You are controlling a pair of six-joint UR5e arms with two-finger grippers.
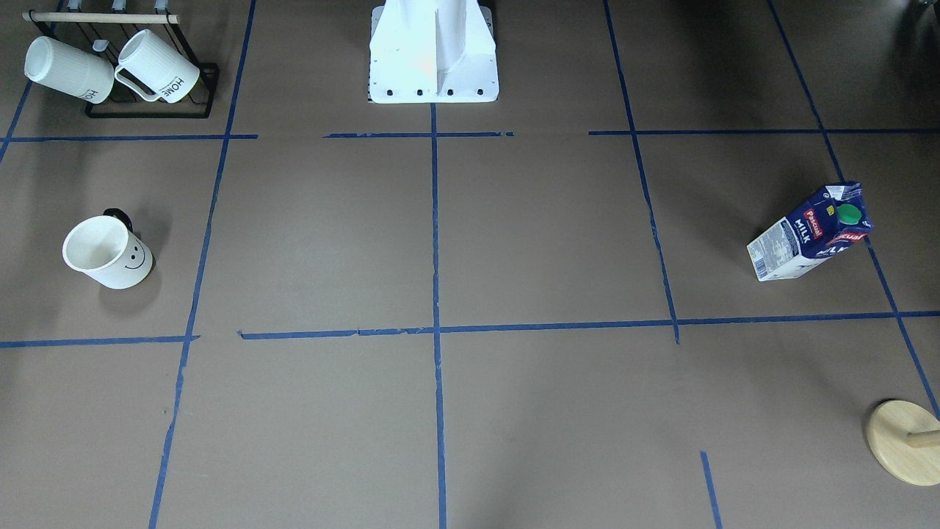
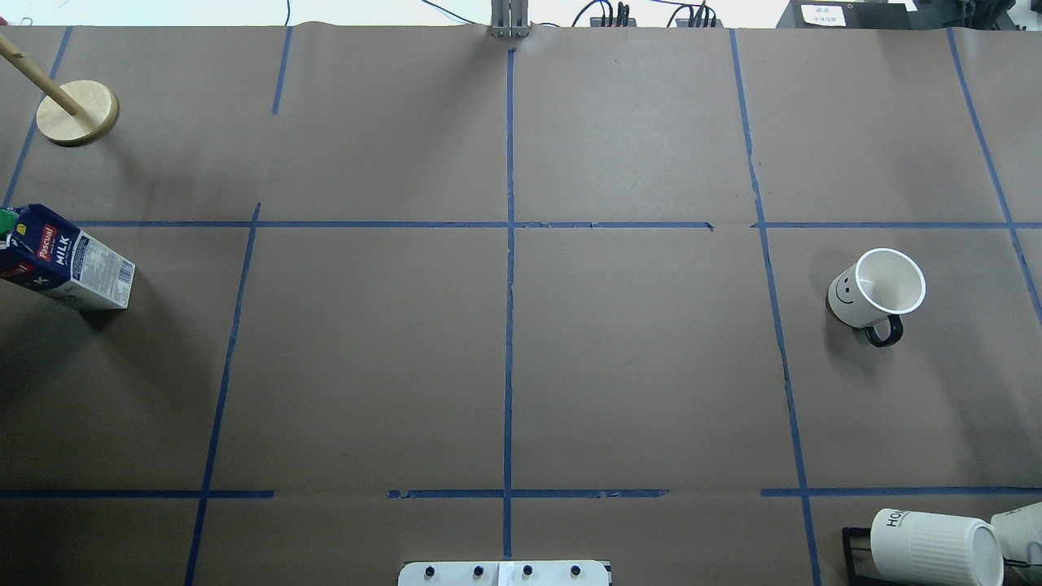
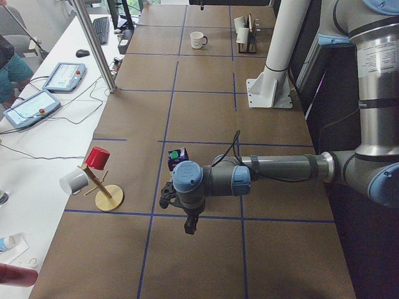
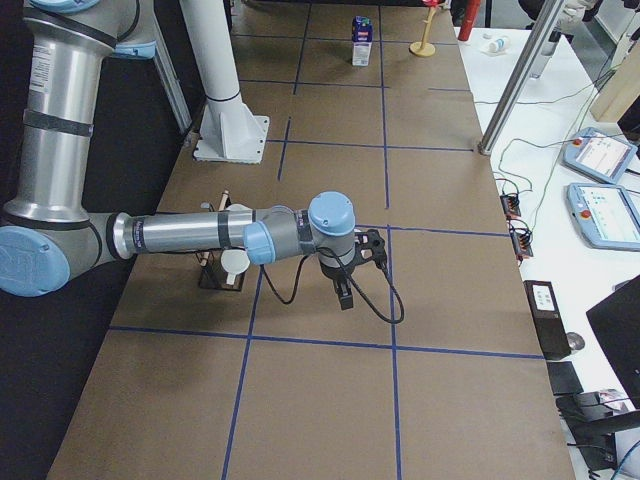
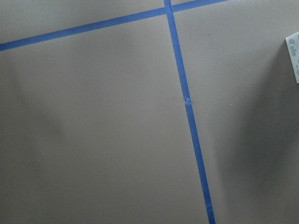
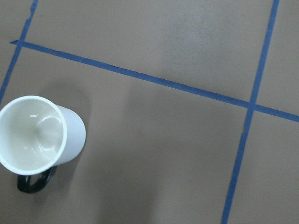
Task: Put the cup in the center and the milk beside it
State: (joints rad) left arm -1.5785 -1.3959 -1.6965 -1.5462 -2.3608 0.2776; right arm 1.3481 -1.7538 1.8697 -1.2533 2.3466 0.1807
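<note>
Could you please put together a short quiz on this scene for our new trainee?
1. True or false: the cup already stands on the center crossing.
2. The milk carton has a cap that is: A red, B green, C yellow.
3. How many mugs sit on the black rack?
Key: 1 false; 2 B; 3 two.
</note>
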